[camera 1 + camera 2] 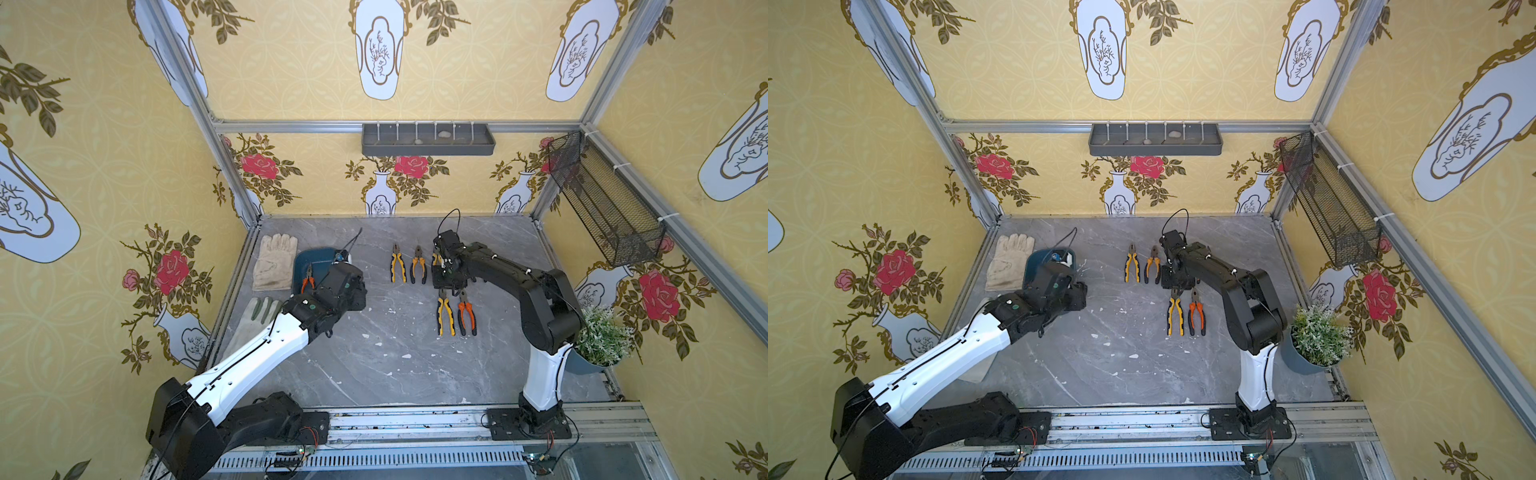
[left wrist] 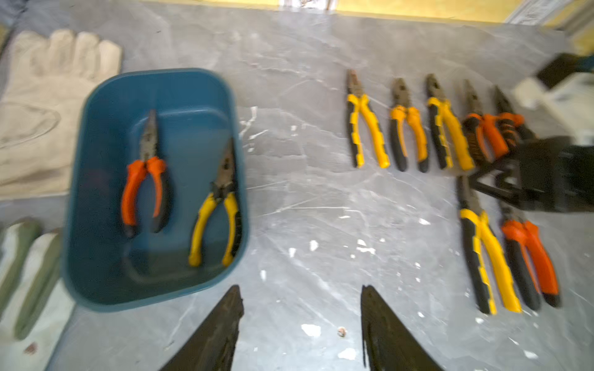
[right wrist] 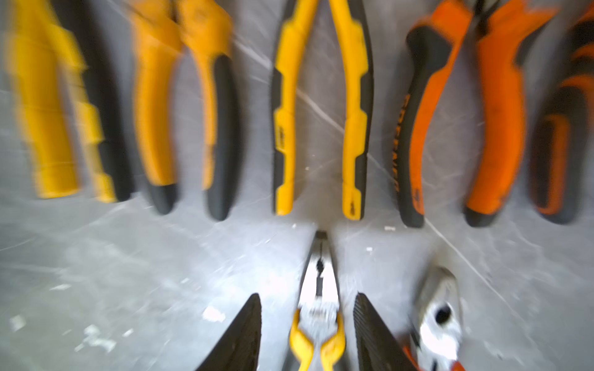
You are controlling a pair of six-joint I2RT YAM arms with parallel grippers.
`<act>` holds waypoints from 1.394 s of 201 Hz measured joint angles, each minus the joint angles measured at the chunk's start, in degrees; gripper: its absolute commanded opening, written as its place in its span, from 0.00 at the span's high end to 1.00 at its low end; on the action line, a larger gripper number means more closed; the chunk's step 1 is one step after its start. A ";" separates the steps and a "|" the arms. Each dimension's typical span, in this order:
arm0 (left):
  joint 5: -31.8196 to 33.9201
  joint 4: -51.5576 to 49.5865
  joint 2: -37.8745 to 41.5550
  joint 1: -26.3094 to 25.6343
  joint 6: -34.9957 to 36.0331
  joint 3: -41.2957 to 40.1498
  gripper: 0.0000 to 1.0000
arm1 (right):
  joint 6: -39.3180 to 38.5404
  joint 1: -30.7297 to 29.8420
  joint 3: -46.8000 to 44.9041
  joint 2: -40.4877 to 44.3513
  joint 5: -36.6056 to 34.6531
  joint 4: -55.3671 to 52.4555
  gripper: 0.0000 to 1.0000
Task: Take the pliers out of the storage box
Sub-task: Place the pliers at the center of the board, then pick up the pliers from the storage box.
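Observation:
The teal storage box (image 2: 180,96) stands at the table's left, also visible in both top views (image 1: 309,257) (image 1: 1034,266). Two pliers lie inside it: an orange-handled pair (image 2: 144,180) and a yellow-handled pair (image 2: 218,208). My left gripper (image 2: 300,289) is open and empty above bare table, just beside the box. Several pliers lie in two rows on the table (image 1: 397,264) (image 1: 466,313). My right gripper (image 3: 307,295) is open. Its fingers straddle the metal head of a yellow-handled pair (image 3: 318,282) in the near row (image 1: 444,313), with a gap on each side.
A pale work glove (image 1: 274,259) lies left of the box, and a green-and-white glove (image 1: 257,311) lies nearer, partly under my left arm. A potted plant (image 1: 602,340) stands at the right edge. A grey tray (image 1: 428,139) and a black mesh basket (image 1: 602,203) hang on the walls.

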State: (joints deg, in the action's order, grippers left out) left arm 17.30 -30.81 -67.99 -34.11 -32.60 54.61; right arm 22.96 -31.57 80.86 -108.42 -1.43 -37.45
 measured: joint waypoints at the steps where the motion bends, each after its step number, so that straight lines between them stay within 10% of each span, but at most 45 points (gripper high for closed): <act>1: -0.09 -0.13 -0.04 0.37 -0.02 0.02 0.36 | 0.02 -0.02 -0.04 0.26 -0.02 -0.02 0.51; 59: -7.39 -3.30 -11.65 15.39 0.13 -0.35 0.30 | 0.96 -1.49 -2.58 12.00 -0.74 -1.62 0.50; 223: -5.31 5.01 -37.38 23.17 3.72 10.47 0.38 | -1.38 1.68 -2.89 7.43 5.03 -1.73 0.51; 280: -6.73 4.94 -36.92 23.32 4.11 10.67 0.79 | -1.99 3.45 0.55 3.21 6.93 -1.95 0.52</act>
State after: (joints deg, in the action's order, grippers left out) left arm 10.57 -25.87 -104.90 -10.79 -28.49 65.28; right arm 20.97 -28.12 81.41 -105.21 5.50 -39.40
